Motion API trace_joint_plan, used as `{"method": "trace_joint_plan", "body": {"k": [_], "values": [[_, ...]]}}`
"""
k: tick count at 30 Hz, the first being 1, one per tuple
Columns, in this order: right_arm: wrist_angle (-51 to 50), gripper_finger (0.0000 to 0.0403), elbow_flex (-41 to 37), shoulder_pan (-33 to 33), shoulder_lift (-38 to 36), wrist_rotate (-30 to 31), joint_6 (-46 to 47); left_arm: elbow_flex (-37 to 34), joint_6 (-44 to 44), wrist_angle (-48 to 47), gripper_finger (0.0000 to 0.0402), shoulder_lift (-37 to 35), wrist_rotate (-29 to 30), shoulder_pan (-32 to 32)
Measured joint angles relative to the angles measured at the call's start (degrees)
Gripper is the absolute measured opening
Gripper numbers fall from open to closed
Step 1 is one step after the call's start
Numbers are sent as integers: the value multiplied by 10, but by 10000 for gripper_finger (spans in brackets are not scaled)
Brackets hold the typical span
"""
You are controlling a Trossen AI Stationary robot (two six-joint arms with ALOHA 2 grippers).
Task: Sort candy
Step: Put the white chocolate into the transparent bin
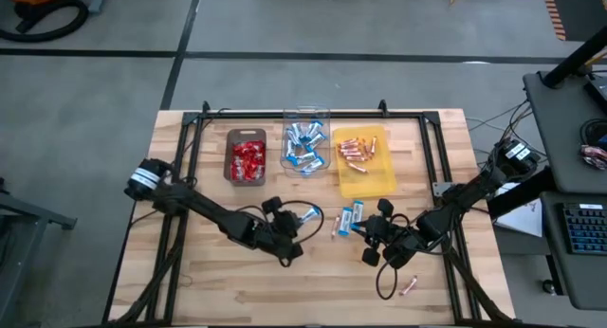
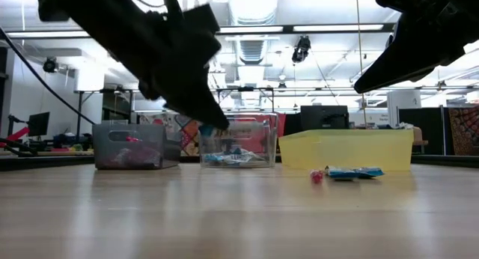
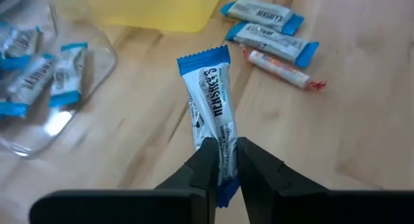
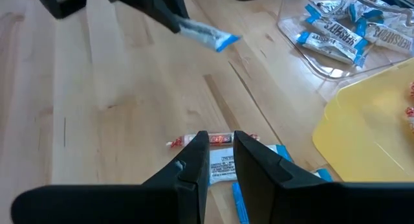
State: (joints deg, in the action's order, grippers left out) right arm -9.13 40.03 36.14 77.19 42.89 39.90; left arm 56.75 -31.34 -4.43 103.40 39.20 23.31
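Candy is what the left gripper holds. The left gripper [image 3: 222, 160] pinches one end of a blue-and-white bar [image 3: 210, 107], and its wrist view shows the crinkly zigzag edge of the shiny wrapper. From above, that bar [image 1: 310, 214] sits over bare wood, in front of the clear tray [image 1: 305, 115]. The right gripper [image 4: 220, 149] is above another blue-and-white bar [image 4: 222, 167], which its own wrist view shows. Just past it lies a thin pinkish stick [image 4: 213, 140] on the smooth wooden table [image 1: 218, 285]. The low view shows the lifted left gripper [image 2: 213, 118] above the table. The dark tray [image 1: 230, 172] holds red packets [image 1: 248, 160]. The yellow tray [image 1: 375, 181] holds copper sticks [image 1: 356, 150].
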Motion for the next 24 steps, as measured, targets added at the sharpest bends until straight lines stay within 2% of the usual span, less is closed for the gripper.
{"method": "trace_joint_plan", "body": {"k": [4,7,9,16,24], "values": [[4,63,0,0,0,0,0,0,37,-19,37,-43,-1,-15],[5,63,0,0,0,1,0,1,87,-45,37,-88,-3,-48],[5,63,0,0,0,2,0,1,122,-56,37,-117,-26,-80],[3,63,0,-17,0,18,-5,2,261,-60,37,-182,-144,-242],[8,63,0,-42,0,22,0,13,347,0,38,-165,-265,-428]]}}
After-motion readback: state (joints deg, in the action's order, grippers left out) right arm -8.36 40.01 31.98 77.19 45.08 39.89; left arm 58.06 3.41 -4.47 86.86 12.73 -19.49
